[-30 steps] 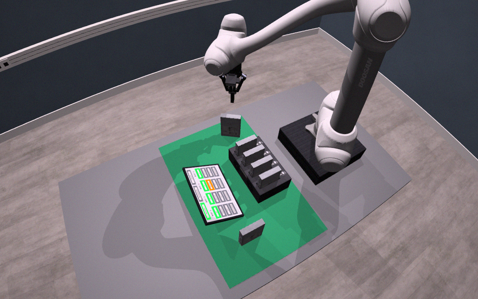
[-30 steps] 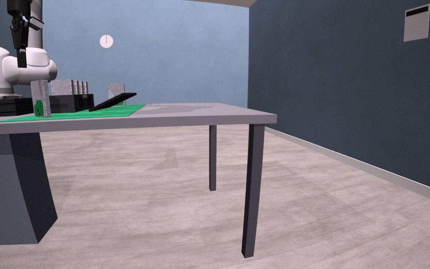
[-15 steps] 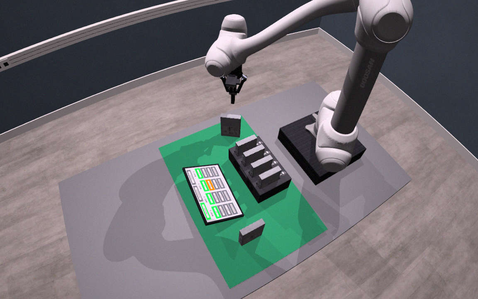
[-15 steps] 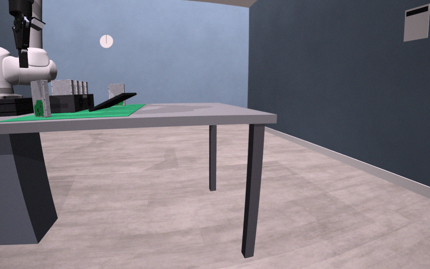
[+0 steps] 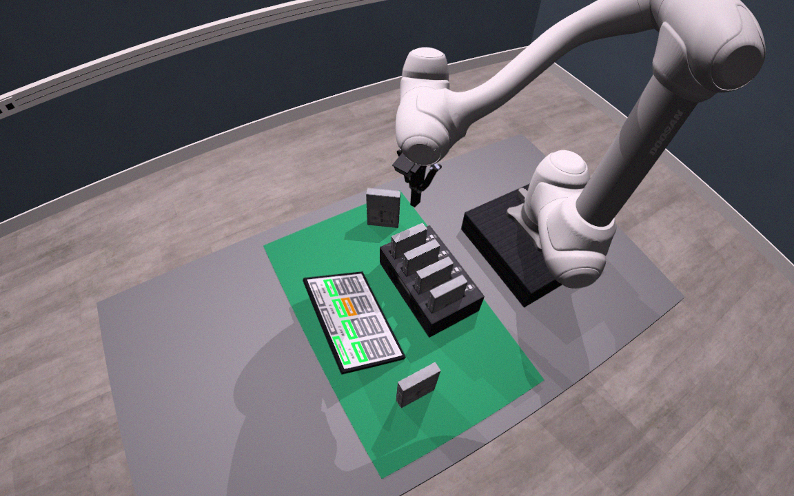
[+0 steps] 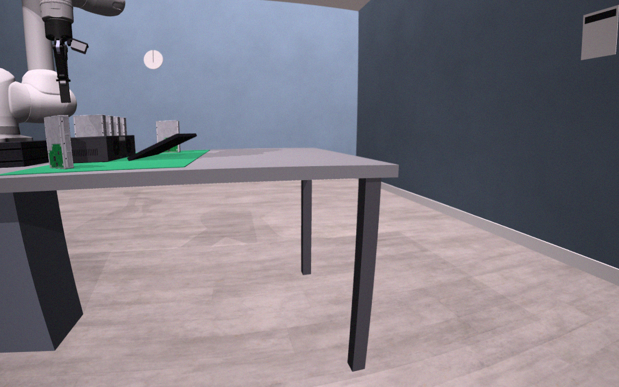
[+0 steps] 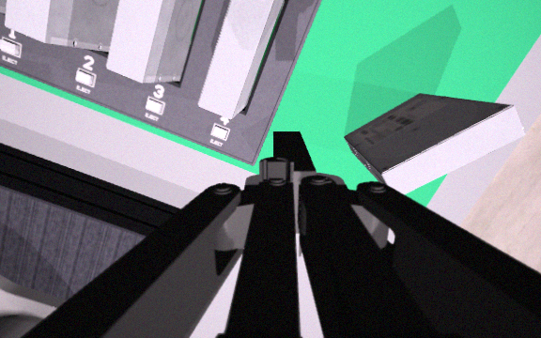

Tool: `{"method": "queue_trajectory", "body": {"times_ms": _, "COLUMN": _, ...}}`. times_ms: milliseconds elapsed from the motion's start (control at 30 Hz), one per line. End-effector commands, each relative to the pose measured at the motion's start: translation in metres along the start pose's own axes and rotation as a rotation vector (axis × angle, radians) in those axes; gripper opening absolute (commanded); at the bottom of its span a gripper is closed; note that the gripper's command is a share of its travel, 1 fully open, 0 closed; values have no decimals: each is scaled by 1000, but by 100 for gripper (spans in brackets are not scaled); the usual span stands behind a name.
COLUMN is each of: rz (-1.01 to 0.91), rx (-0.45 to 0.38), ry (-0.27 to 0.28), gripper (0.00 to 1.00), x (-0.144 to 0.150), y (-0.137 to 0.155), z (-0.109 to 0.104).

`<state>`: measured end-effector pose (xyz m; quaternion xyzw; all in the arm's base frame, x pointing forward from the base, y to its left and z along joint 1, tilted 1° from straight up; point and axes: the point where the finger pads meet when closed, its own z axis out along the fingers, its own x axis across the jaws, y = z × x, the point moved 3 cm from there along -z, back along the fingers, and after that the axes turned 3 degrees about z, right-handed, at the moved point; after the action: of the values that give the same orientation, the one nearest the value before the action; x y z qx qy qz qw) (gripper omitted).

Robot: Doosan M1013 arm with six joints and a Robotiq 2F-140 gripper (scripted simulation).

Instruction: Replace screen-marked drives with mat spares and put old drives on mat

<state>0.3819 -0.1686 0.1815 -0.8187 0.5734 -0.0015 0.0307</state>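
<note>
Above the dark dock's corner (image 5: pixel 429 323) (image 6: pixel 91 148) (image 7: pixel 247 152), the black two-fingered claw (image 5: pixel 414 198) (image 6: pixel 64 98) (image 7: pixel 285 153) is pressed together empty; if lowered off-line, the wrong eject button might get pushed.

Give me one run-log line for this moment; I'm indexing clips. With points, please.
jaws: shut, nothing held | dock (image 5: pixel 409 301) (image 6: pixel 91 149) (image 7: pixel 233 145): four drives seated | spares: both standing on mat
</note>
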Motion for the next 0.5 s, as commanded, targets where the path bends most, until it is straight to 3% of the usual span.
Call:
{"method": "queue_trajectory", "body": {"times_ms": 0, "rz": 274, "rx": -34, "ry": 40, "gripper": 10, "x": -70, "y": -12, "z": 2}}
{"method": "queue_trajectory", "body": {"times_ms": 167, "rz": 387, "rx": -33, "ry": 43, "gripper": 10, "x": -125, "y": -12, "z": 5}}
{"method": "queue_trajectory", "body": {"times_ms": 467, "rz": 390, "rx": -33, "ry": 43, "gripper": 10, "x": -126, "y": -12, "z": 5}}
